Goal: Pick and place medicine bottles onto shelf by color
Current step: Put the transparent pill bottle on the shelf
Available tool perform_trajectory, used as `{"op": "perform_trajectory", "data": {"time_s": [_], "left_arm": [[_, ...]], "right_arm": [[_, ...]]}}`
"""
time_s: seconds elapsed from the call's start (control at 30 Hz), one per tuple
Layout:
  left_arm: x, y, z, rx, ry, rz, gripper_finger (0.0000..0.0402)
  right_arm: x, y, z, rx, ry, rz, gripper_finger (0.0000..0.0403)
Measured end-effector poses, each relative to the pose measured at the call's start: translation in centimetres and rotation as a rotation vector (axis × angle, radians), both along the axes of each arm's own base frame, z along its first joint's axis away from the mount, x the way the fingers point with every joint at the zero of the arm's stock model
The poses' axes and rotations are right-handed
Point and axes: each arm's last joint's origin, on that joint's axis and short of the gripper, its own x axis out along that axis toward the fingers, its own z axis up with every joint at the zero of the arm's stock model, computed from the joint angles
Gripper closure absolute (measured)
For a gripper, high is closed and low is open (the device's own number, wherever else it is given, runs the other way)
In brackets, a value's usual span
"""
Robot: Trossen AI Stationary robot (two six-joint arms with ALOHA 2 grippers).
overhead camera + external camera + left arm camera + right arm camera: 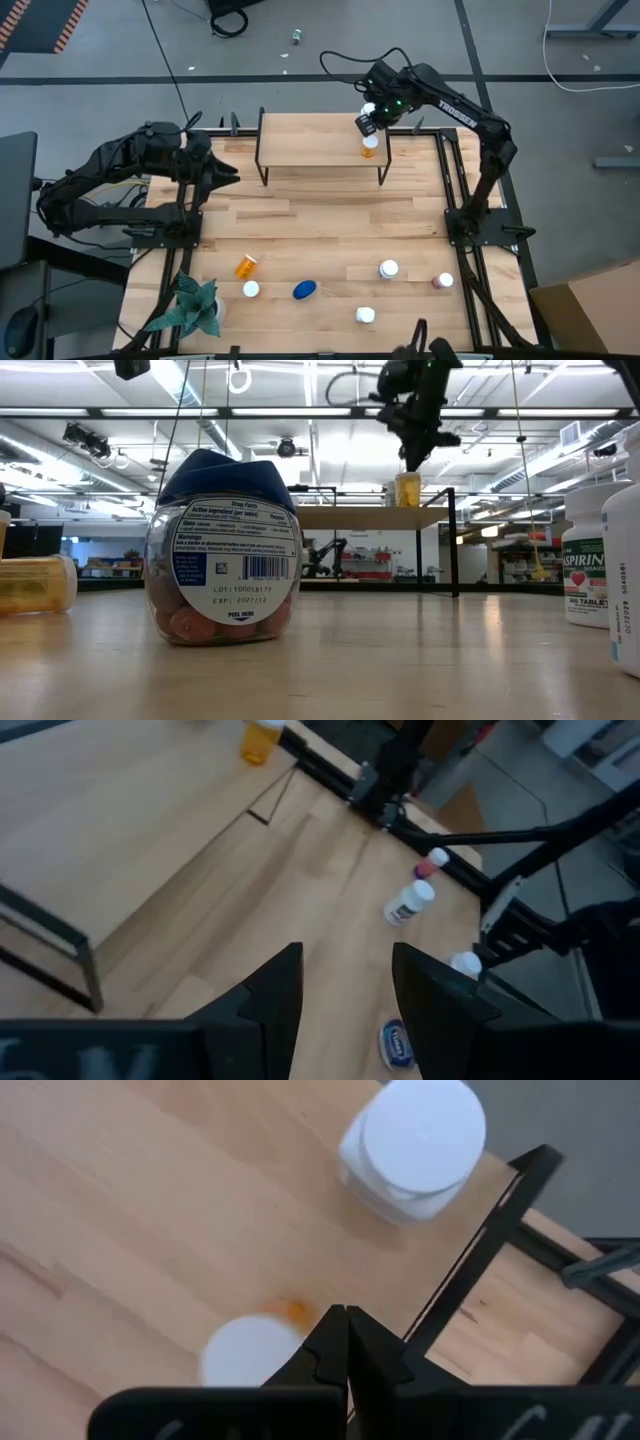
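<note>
Right gripper sits over the right end of the shelf, upper centre of the high view, just above an orange bottle that stands upright on the shelf top near its right edge. In the right wrist view the jaws are pressed together with nothing between them, the orange bottle's white cap showing just behind the fingertips and a white bottle standing beside it on the same board. The low view confirms the orange bottle upright on the shelf under that gripper. Judgement: a placement on the shelf looks just completed and the step in hand is the move away from the shelf. Left gripper waits at the left of the bench, jaws spread and empty. Left to sort along the lower part of the high view: a lying orange bottle, a white-capped bottle, a blue-lidded bottle, a white bottle, a dark red bottle and another white bottle, with a green plant at lower left. Next move likely calls for the right arm to rise straight clear of both shelf bottles, then travel down-frame, open and pick 1 bottle, probably by matching colour group.
</note>
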Motion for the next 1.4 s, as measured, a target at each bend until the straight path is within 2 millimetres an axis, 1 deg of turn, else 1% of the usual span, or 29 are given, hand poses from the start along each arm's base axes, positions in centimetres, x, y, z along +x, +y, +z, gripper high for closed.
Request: {"op": "perform_trajectory", "data": {"time_s": [0.17,0.3,0.4,0.5,0.67,0.8,0.9,0.97,1.1,1.2,1.3,1.4], "left_arm": [[0.2,-0.1,0.2,0.038,-0.024,-0.027,0.0239],[0.4,0.0,0.4,0.052,-0.045,-0.03,0.0239],[0.8,0.1,0.6,0.052,-0.061,-0.028,0.0238],[1.3,0.2,0.2,0.056,-0.029,-0.043,0.0227],[2.8,0.1,-0.4,0.023,0.022,-0.081,0.0186],[4.5,0.2,-1.0,-0.014,0.049,-0.09,0.0156],[5.9,0.0,-1.4,-0.029,0.06,-0.107,0.0145],[6.9,-0.3,-1.6,-0.027,0.064,-0.135,0.0141],[8.8,-1.9,-2.4,-0.024,0.088,-0.23,0.0142],[10.1,-3.6,-3.2,-0.01,0.125,-0.325,0.0142],[11.0,-6.0,-4.0,-0.02,0.161,-0.419,0.0138],[11.8,-8.7,-5.0,-0.007,0.208,-0.464,0.0136]], "right_arm": [[-0.3,3.6,2.5,-0.074,-0.053,0.001,0.0397],[0.0,7.6,4.1,-0.061,-0.135,0.02,0.0397],[0.7,11.0,4.6,-0.051,-0.169,0.058,0.0397],[1.5,14.4,4.6,-0.037,-0.179,0.093,0.0397],[2.5,19.7,3.8,0.072,-0.152,0.123,0.0397],[2.3,23.5,3.3,0.152,-0.115,0.125,0.0397],[2.0,26.2,3.1,0.182,-0.108,0.134,0.0397],[1.8,27.7,3.0,0.165,-0.111,0.142,0.0397],[1.8,30.0,2.8,0.155,-0.143,0.171,0.0396],[1.5,31.5,2.7,0.176,-0.158,0.181,0.0389],[0.6,33.3,2.9,0.159,-0.182,0.175,0.0372],[-0.5,34.5,2.8,0.117,-0.158,0.208,0.0341]]}}
